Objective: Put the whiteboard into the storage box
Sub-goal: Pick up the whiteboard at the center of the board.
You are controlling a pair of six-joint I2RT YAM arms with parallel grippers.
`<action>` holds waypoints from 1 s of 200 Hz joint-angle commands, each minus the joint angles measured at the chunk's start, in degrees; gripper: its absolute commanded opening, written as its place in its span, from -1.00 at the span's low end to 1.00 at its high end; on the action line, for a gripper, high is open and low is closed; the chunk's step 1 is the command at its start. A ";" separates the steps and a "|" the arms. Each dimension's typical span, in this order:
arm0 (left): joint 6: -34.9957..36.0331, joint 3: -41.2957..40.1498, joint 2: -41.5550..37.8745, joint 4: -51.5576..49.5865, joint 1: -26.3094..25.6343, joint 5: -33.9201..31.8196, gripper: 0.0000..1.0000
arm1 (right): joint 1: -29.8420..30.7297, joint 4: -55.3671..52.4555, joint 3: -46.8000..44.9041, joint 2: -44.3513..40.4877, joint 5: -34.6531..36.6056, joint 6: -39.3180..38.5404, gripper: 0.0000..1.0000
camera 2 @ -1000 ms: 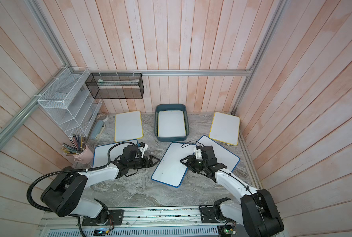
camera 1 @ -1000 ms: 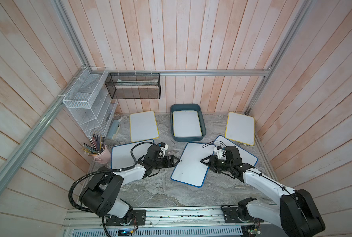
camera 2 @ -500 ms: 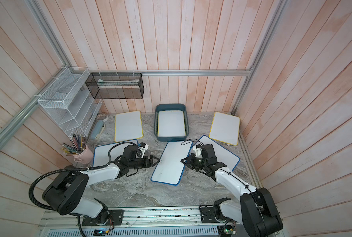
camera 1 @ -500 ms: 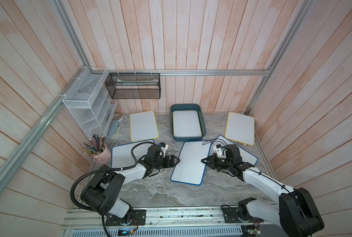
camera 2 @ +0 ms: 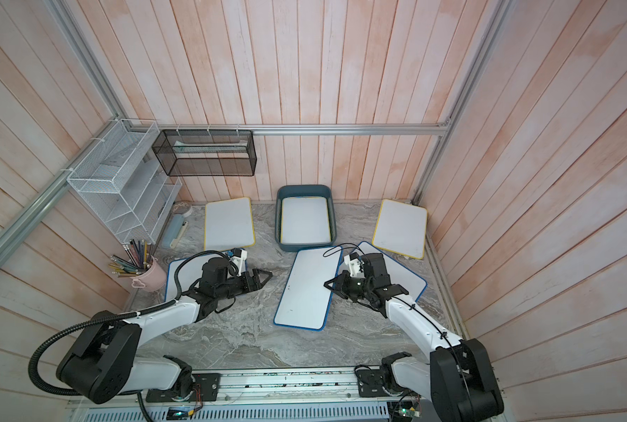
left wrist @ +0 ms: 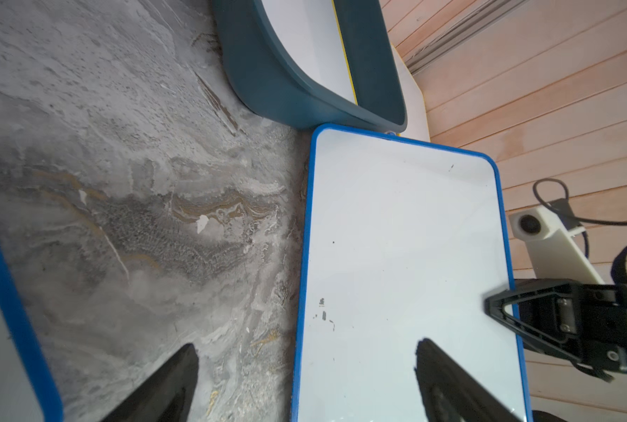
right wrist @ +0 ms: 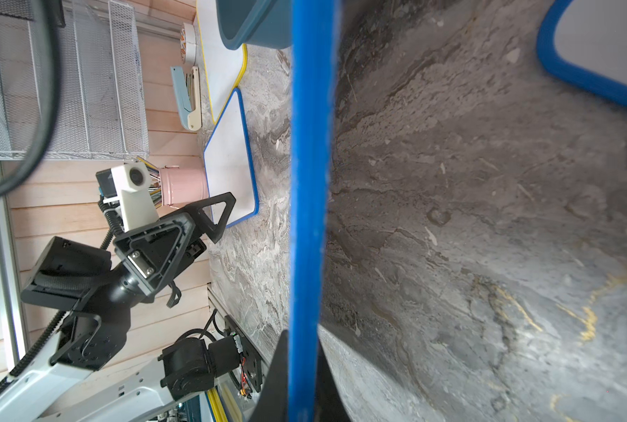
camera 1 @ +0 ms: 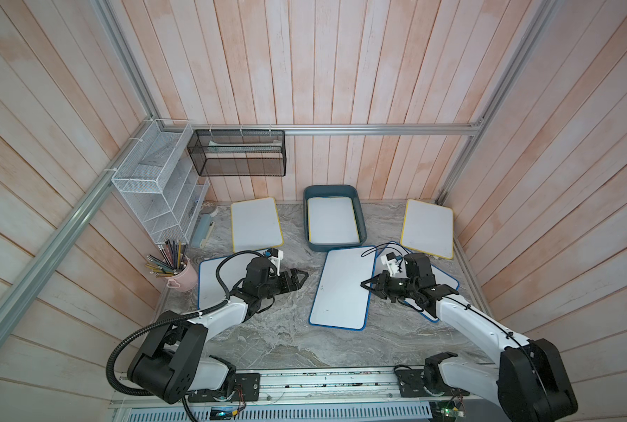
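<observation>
My right tool [camera 1: 365,286] is clamping the blue-framed whiteboard [camera 1: 343,292] by its edge, far end just beside the storage box [camera 1: 335,247]; my left tool [camera 1: 303,280] is hovering spread wide over the bench [camera 1: 286,339].

Open desk [camera 1: 286,339] across the lower middle, plenty of passage there. Centre frame, the blue-framed whiteboard [camera 1: 345,288] blocks the run up to the storage box [camera 1: 328,190], seemingly touching its near wall. A yellow-framed board [camera 1: 256,223] left of the box leaves one narrow lane.

Both top views looked steeply down over the whole table [camera 1: 268,339]; wrist cameras sat close, apparently both sharing the blue-rimmed whiteboard [left wrist: 396,255].
</observation>
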 commanded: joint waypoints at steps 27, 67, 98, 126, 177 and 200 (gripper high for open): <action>-2.49 -1.79 -0.01 6.96 2.14 2.72 0.89 | -0.52 -0.28 5.72 -3.07 -8.30 -7.59 -1.00; -2.18 -0.66 -0.19 8.83 2.33 4.22 0.88 | -0.57 5.53 6.49 -3.75 -12.84 -5.60 -1.00; 0.32 -1.07 0.72 11.56 2.46 6.24 0.88 | -0.54 9.56 7.73 -2.21 -15.63 -6.80 -1.00; -0.10 -0.24 2.22 14.41 3.81 10.76 0.88 | -0.49 12.03 9.83 -0.10 -17.26 -8.60 -1.00; 2.59 3.33 2.60 11.01 4.00 18.48 0.86 | -0.78 20.20 11.14 5.73 -22.23 -7.67 -1.00; 2.11 3.50 2.93 12.57 4.00 19.47 0.82 | -0.87 22.83 12.48 8.12 -24.38 -7.12 -1.00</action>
